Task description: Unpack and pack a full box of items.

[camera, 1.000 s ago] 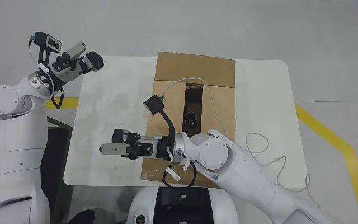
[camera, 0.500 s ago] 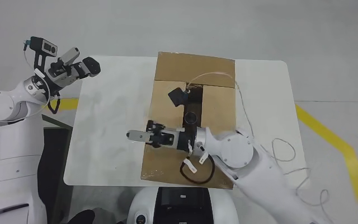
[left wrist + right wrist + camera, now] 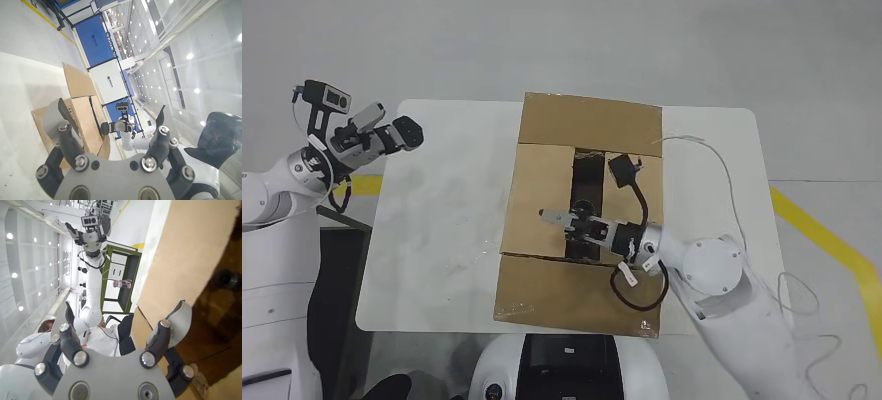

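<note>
A brown cardboard box (image 3: 542,190) stands in the middle of the white table (image 3: 432,230). Its top flaps are partly folded in, leaving a dark gap (image 3: 588,168). My right gripper (image 3: 557,218) hovers open just above the flaps at the gap's near end, holding nothing. In the right wrist view its fingers (image 3: 66,313) straddle the flap edge (image 3: 179,256), and a dark round item (image 3: 226,278) lies inside the box. My left gripper (image 3: 397,125) is raised off the table's far left corner, open and empty (image 3: 111,111), with the box (image 3: 83,113) beyond it.
A white cable (image 3: 722,180) loops over the right side of the table. A green cart (image 3: 121,275) carrying a pink bottle (image 3: 122,284) stands beside the table on the left. Bare tabletop lies left of the box.
My right gripper has swept to the right, from above the bare table left of the box to above the box's gap. The left arm shifted only slightly.
</note>
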